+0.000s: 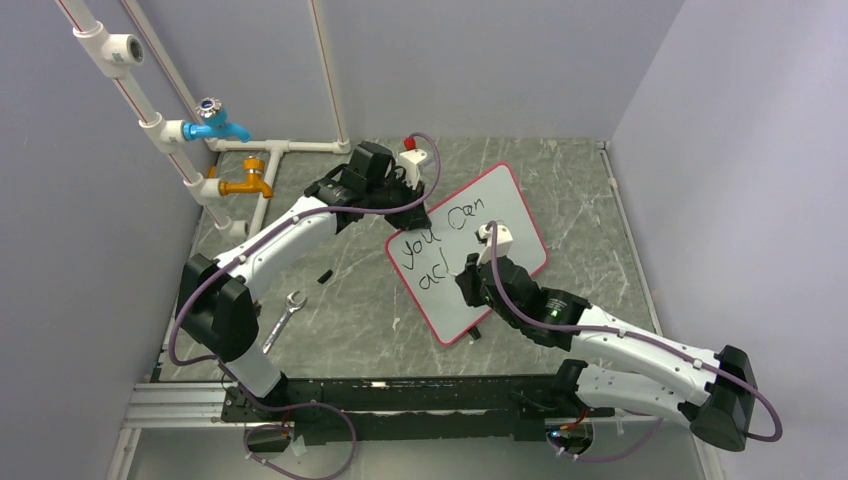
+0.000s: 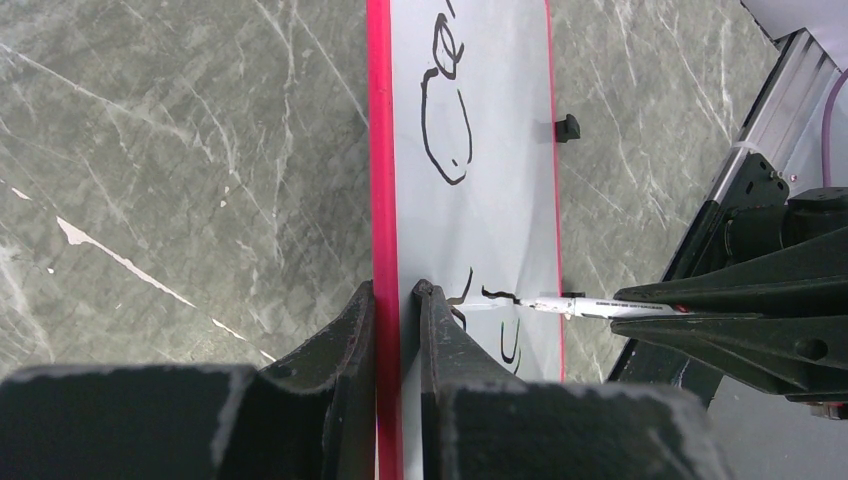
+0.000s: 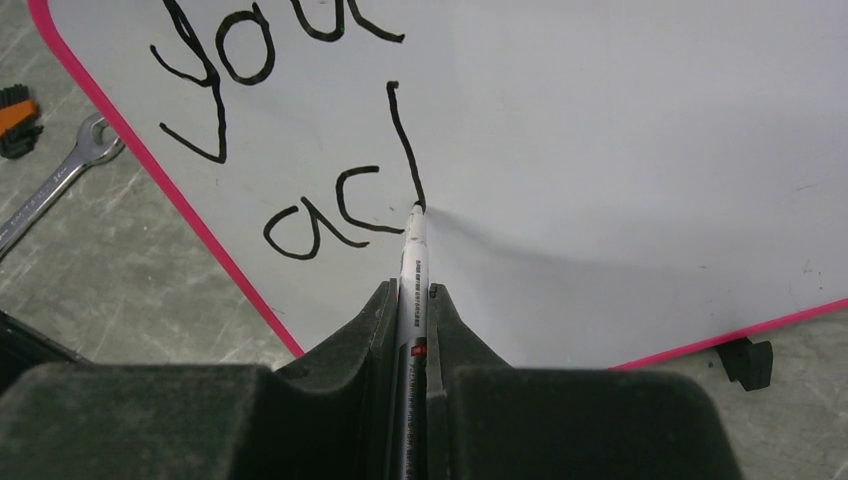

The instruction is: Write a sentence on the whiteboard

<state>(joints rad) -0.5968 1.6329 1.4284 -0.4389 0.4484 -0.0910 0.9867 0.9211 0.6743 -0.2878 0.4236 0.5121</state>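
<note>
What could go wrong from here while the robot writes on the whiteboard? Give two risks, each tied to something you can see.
1. The left jaws pinch the whiteboard only at its thin red rim on one edge; pressure from the marker could twist or slip the board.
2. The right jaws hold the marker with its tip on the board, right beside the letters "ac"; a low pass might smear them.

whiteboard [image 3: 600, 150] cut off top and right, marker [image 3: 412, 250] rear hidden between jaws; wrench [image 3: 60, 180] handle cropped
</note>
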